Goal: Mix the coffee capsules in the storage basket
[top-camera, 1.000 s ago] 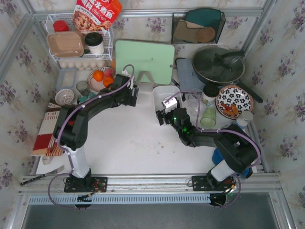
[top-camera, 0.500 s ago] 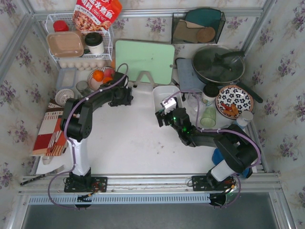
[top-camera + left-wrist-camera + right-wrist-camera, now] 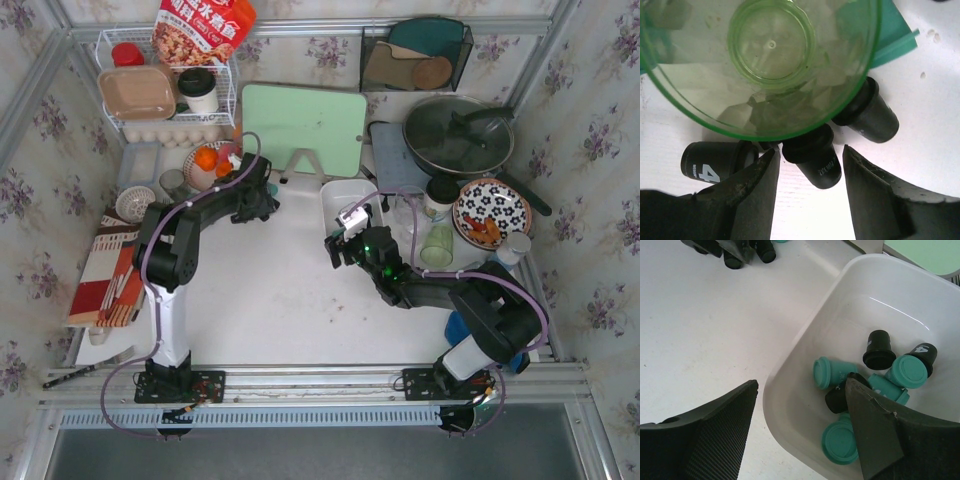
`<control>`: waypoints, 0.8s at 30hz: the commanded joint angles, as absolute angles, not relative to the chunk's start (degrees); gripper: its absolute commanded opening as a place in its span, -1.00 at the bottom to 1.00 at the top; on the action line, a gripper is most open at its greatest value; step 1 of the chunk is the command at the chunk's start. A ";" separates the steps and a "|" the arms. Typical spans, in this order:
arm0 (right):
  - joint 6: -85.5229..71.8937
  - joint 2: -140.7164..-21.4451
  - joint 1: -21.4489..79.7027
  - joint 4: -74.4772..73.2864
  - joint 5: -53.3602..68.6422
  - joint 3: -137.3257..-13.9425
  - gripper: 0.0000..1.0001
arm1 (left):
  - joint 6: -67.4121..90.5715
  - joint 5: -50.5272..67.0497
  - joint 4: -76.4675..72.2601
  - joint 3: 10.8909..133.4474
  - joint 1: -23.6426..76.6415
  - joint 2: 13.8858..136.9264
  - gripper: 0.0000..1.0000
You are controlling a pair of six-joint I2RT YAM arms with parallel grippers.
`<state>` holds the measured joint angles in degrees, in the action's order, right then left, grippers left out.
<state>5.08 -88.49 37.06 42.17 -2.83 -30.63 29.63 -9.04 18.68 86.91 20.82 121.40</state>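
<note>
White glossy basket (image 3: 850, 322), tapered matte capsules (image 3: 909, 371)

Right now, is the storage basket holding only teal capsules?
No: the right wrist view shows black capsules lying among the teal capsules inside the storage basket.

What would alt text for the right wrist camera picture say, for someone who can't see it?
A white bin holds teal capsules and black capsules. The right gripper has its two dark fingers open, one over the table, one over the bin. More black capsules lie on the table farther off.
</note>
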 commanded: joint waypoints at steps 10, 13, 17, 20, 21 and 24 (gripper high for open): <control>5.56 -88.15 37.14 44.12 -0.94 -30.71 0.54 | 36.73 -14.30 21.20 89.07 21.43 123.86 -0.25; 5.54 -87.91 37.09 44.08 -0.80 -30.71 0.54 | 35.41 -13.08 19.58 86.32 21.98 121.75 -0.34; 5.28 -87.12 37.08 43.77 0.11 -30.72 0.55 | 32.30 -8.68 13.42 79.24 23.39 115.71 -0.35; 5.46 -86.07 37.13 44.39 2.11 -30.20 0.56 | 29.10 -2.18 8.26 73.85 24.23 109.00 -0.34; 5.89 -85.75 37.10 45.34 3.15 -29.64 0.58 | 28.26 0.49 6.79 72.47 24.33 107.38 -0.33; 8.69 -84.53 37.09 51.34 10.61 -26.58 0.66 | 23.36 14.56 1.87 69.21 24.33 103.42 -0.32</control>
